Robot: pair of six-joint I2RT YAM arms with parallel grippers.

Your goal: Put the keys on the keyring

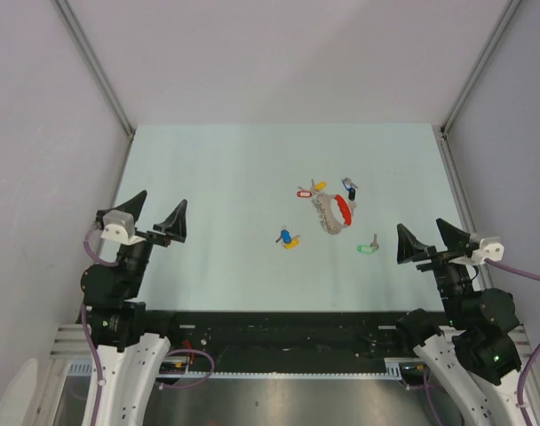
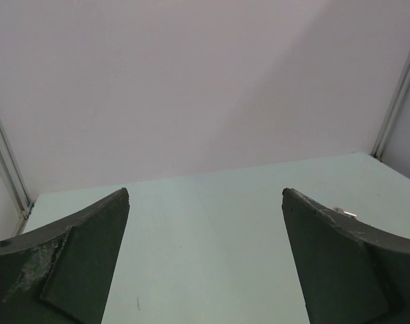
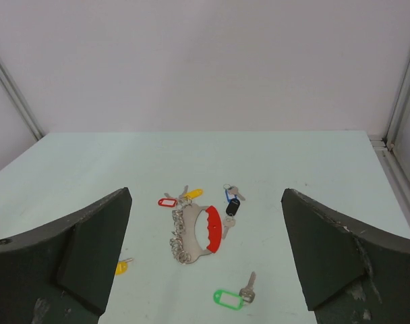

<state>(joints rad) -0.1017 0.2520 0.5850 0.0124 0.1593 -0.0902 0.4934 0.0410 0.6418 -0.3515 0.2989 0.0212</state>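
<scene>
The keyring (image 1: 333, 213) is a silver holder with a red curved grip and a row of rings, lying right of centre on the table; it also shows in the right wrist view (image 3: 198, 229). Red-tagged (image 3: 167, 202) and yellow-tagged (image 3: 193, 194) keys lie at its far end. Blue (image 3: 230, 194) and black-tagged (image 3: 232, 207) keys lie to its right. A green-tagged key (image 3: 232, 298) lies nearest my right gripper (image 3: 205, 270). A blue and yellow pair (image 1: 288, 239) lies left of the keyring. Both grippers are open and empty; the left gripper (image 1: 154, 224) is far left.
Grey enclosure walls with metal posts surround the pale green table (image 1: 217, 177). The left wrist view shows mostly bare table (image 2: 205, 223) and the back wall. A black rail (image 1: 279, 333) runs along the near edge between the arm bases.
</scene>
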